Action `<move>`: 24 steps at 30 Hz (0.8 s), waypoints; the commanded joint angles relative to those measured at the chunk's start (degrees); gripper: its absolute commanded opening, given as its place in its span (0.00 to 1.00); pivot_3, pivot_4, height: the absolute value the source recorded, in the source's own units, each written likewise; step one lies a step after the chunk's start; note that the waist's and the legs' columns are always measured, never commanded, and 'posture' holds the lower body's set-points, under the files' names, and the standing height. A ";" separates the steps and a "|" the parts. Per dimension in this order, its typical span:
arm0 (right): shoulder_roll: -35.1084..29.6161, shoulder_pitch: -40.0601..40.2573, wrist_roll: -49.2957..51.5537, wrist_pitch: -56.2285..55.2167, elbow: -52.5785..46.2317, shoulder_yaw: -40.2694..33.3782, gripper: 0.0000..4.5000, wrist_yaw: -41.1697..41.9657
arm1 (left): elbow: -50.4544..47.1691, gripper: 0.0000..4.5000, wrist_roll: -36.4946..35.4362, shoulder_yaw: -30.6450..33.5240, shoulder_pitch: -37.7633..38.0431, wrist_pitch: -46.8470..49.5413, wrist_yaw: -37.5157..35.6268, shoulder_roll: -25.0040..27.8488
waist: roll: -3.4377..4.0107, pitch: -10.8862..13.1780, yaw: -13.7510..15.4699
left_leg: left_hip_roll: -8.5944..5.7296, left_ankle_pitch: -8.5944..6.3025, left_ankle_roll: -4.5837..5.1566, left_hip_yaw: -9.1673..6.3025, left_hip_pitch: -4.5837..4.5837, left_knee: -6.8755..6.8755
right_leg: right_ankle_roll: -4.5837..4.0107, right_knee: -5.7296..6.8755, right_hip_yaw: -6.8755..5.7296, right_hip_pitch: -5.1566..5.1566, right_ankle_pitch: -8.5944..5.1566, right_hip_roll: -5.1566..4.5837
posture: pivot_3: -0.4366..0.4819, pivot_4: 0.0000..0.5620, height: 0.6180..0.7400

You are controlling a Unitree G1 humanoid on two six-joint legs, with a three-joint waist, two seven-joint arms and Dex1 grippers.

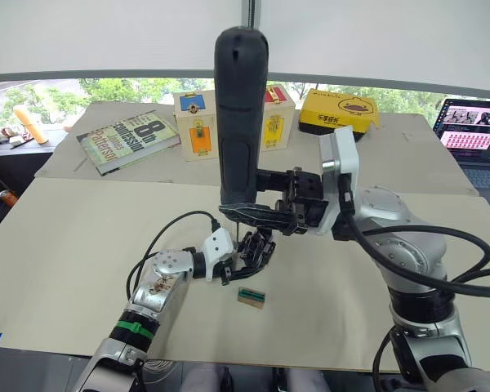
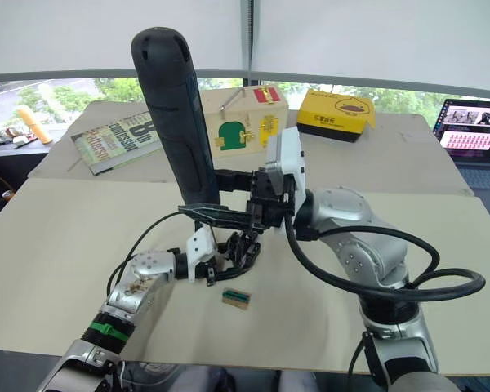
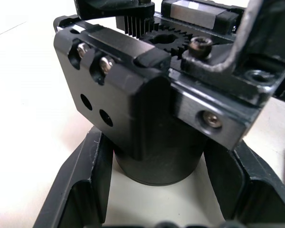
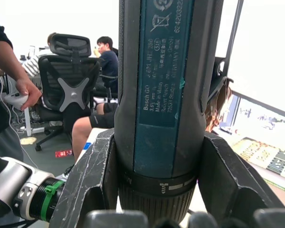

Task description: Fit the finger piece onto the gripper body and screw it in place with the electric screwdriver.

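— Holding what, and where?

— My left gripper (image 1: 243, 263) clamps its jaws on the gripper body (image 1: 257, 247), low over the tan table (image 1: 82, 237). My right gripper (image 1: 265, 214) has its jaws closed round the electric screwdriver (image 1: 240, 114), upright, bit down just above that body.

— And around you?

— A small green-and-tan block (image 1: 251, 297) lies nearby; a book (image 1: 126, 140), boxes, a laptop (image 1: 476, 131) sit farther back. I can make out the finger piece.

My right pincer (image 1: 257, 214) is black around the black electric screwdriver (image 1: 240, 114); its label (image 4: 165, 80) is teal with light print.
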 commanded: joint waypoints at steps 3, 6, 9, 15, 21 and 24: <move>0.39 -0.47 -0.69 -2.12 -1.43 -1.04 0.43 0.74 | 1.31 0.51 0.64 -1.15 1.68 2.56 0.05 0.52 | 0.00 0.00 -0.01 | 0.00 0.00 0.00 0.00 0.00 0.00 | 0.00 0.00 0.00 0.00 0.00 0.00 | 0.48 0.27 1.00; 0.30 -0.43 -1.14 -1.88 -1.48 -0.88 0.43 0.82 | 1.16 0.51 0.66 -1.16 1.75 2.69 0.07 0.54 | 0.00 0.00 -0.02 | 0.00 0.00 0.00 0.00 0.00 0.00 | 0.00 0.00 0.00 0.00 0.00 0.00 | 0.48 0.27 1.00; 0.30 -0.43 -1.87 -1.58 -1.09 -0.42 0.43 0.70 | 1.27 0.51 0.67 -1.15 1.66 2.77 0.03 0.54 | 0.00 0.00 -0.03 | 0.00 0.00 0.00 0.00 0.00 0.00 | 0.00 0.00 0.00 0.00 0.00 0.00 | 0.48 0.27 1.00; 0.47 0.33 -3.30 -1.59 -0.08 0.32 0.43 0.92 | 1.22 0.51 0.68 -1.20 1.53 3.02 0.01 0.52 | 0.00 0.00 -0.05 | 0.00 0.00 -0.01 0.00 0.00 0.00 | 0.00 0.00 0.00 0.00 0.00 0.00 | 0.48 0.27 1.00; 0.43 0.87 -4.03 -1.75 0.58 0.84 0.43 1.26 | 0.98 0.51 0.66 -1.12 1.63 3.26 0.23 0.54 | 0.00 0.00 -0.04 | 0.00 0.00 -0.01 0.00 0.00 0.00 | 0.00 -0.01 0.00 0.00 0.00 0.00 | 0.48 0.27 1.00; 0.43 1.10 -4.41 -1.83 0.65 0.96 0.43 1.55 | 0.77 0.51 0.58 -1.13 1.71 3.46 0.23 0.60 | 0.00 0.00 -0.06 | 0.00 0.00 -0.01 0.00 0.00 0.00 | 0.00 -0.01 0.00 0.00 0.00 0.00 | 0.48 0.27 1.00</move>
